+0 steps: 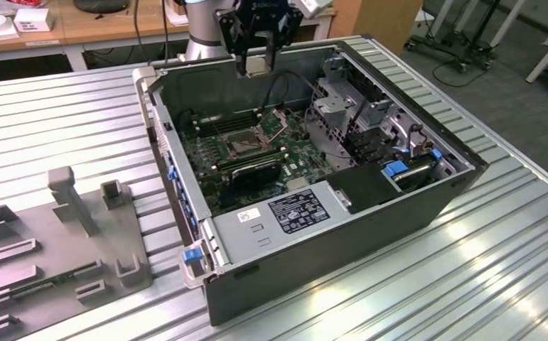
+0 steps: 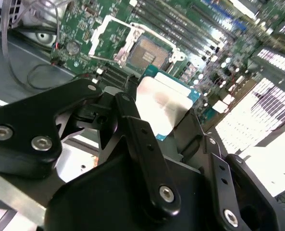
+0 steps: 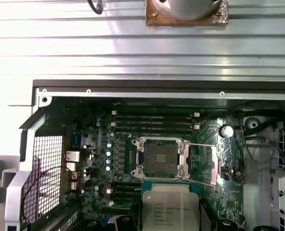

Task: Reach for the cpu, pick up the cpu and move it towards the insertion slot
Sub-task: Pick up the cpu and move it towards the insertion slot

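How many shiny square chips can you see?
1. The cpu sits held in the end effector, above the open computer case and just short of the empty slot. Others may be hidden inside the case.

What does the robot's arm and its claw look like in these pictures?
In the exterior view, the arm is a silver-grey tube, and the claw is a black body with dark fingers. In the second wrist view, the claw is made of matte black linkage bars joined by silver screw heads, with a bare metal plate beside them.
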Robot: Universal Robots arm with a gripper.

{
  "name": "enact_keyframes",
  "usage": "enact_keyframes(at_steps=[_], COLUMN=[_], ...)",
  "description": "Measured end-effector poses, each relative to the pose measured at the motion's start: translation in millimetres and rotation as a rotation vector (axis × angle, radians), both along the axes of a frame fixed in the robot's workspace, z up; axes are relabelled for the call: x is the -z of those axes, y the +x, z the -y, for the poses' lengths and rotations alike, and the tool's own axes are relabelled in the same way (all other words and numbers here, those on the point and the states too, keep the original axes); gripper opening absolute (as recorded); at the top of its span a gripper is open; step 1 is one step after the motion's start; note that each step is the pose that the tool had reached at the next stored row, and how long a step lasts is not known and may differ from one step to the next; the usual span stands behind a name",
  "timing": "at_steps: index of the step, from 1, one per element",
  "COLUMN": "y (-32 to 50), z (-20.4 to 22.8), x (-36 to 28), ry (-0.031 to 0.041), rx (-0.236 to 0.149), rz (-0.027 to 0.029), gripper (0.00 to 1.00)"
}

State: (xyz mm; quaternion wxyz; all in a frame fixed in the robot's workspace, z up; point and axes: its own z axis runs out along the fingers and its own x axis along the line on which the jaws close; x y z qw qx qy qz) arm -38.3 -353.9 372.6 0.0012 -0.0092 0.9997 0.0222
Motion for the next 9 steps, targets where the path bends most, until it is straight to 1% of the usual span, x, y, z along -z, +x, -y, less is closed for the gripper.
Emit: enact_keyframes(at_steps=[2,6,9], y=[-0.1,-0.7,-0.9], z=[-5.3,-13.3,-17.4], x=[0.9,2.1,3.3], ry=[0.0001,0.0,0.0], rx=[-0.001,-0.007,-0.001], rz=[0.0,0.0001,-0.0001], gripper=[0.55,0.55,0.55])
